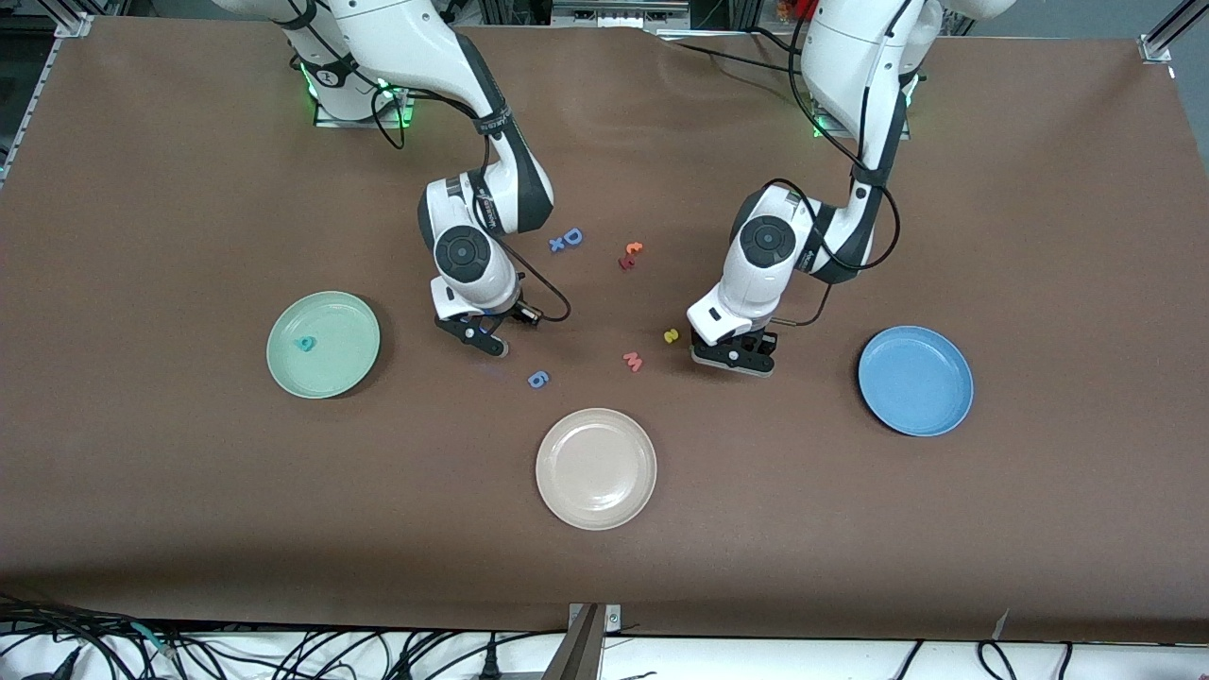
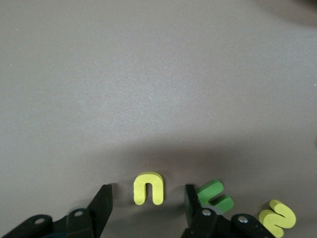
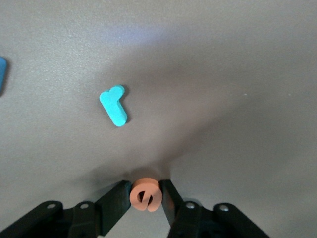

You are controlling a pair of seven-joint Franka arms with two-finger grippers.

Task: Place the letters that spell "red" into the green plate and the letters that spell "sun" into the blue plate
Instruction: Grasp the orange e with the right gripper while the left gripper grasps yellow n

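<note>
Right gripper (image 3: 145, 198): down at the bench toward the right arm's end, between the green plate and the blue 6; its fingers (image 3: 115, 203) pinch the orange e (image 3: 145, 195).
Left gripper (image 2: 147, 206): down at the bench just beside the yellow s; fingers (image 2: 101, 203) spread around the yellow u (image 2: 148, 188), with a gap on both sides.
Teal r (image 3: 114, 105): flat on the bench, near the orange e, untouched.
Teal d (image 1: 305, 344): lies in the green plate (image 1: 345, 326).
Green n (image 2: 215, 195): on the bench, just outside one finger of the left gripper.
Yellow s (image 1: 671, 335): on the bench beside the green n.
Blue plate (image 1: 915, 380): toward the left arm's end of the bench.
Beige plate (image 1: 596, 467): nearest the front edge, mid-bench.
Others: blue 6 (image 1: 537, 379), pink letter (image 1: 633, 360), blue D (image 1: 571, 236) lie loose mid-bench.
</note>
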